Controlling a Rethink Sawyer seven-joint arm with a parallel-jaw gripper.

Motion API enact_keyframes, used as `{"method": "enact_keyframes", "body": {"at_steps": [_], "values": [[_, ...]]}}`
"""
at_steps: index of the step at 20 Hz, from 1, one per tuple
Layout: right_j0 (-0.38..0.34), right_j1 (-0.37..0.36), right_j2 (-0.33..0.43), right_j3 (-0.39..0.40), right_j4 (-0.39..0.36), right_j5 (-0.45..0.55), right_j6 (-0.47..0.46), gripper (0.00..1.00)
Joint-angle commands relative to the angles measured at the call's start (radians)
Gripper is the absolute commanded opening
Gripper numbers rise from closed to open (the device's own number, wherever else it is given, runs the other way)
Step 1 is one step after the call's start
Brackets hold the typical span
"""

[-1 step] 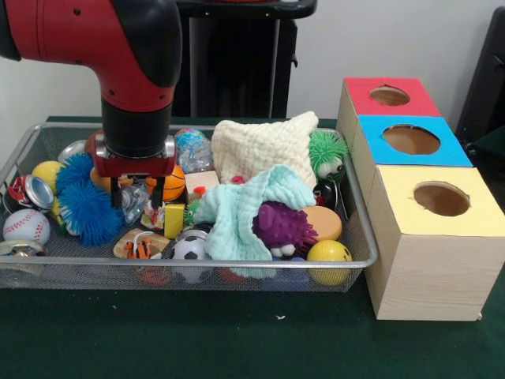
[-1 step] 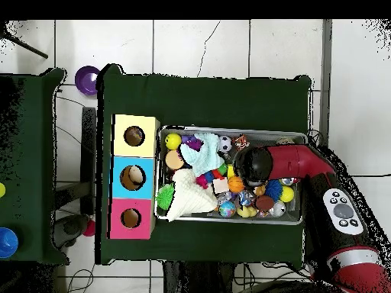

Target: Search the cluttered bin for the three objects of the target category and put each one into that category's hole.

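Note:
A wire mesh bin [image 1: 359, 237] holds mixed clutter. My gripper [image 1: 135, 197] reaches down into its left half, open, with its fingers [image 1: 117, 194] on either side of a shiny crumpled wrapper [image 1: 134, 202]. A blue spiky ball [image 1: 85, 207] lies just left of it and a small basketball [image 1: 172, 185] just right. A soccer ball [image 1: 189, 249], a baseball [image 1: 25, 226] and a yellow ball [image 1: 328, 253] lie near the front. A purple spiky toy [image 1: 282, 227] and a green one [image 1: 326, 151] show on the right. In the overhead view the arm [image 2: 256, 163] hides the gripper.
Three wooden boxes with round holes stand right of the bin: red top [image 1: 389, 96], blue top [image 1: 411, 140], yellow top [image 1: 440, 199]. A cream cloth [image 1: 260, 146] and a mint cloth [image 1: 241, 209] cover the bin's middle. Crushed cans [image 1: 30, 192] lie at the left.

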Motion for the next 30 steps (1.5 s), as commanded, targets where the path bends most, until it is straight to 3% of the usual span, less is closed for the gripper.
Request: {"method": "enact_keyframes", "body": {"at_steps": [1,14,30], "values": [[-0.059,0.085,0.086,0.031,0.072,0.093,-0.174,1.00],[-0.111,0.178,0.143,-0.014,0.115,0.116,-0.242,1.00],[-0.152,0.204,0.185,0.012,0.177,0.114,-0.183,1.00]]}}
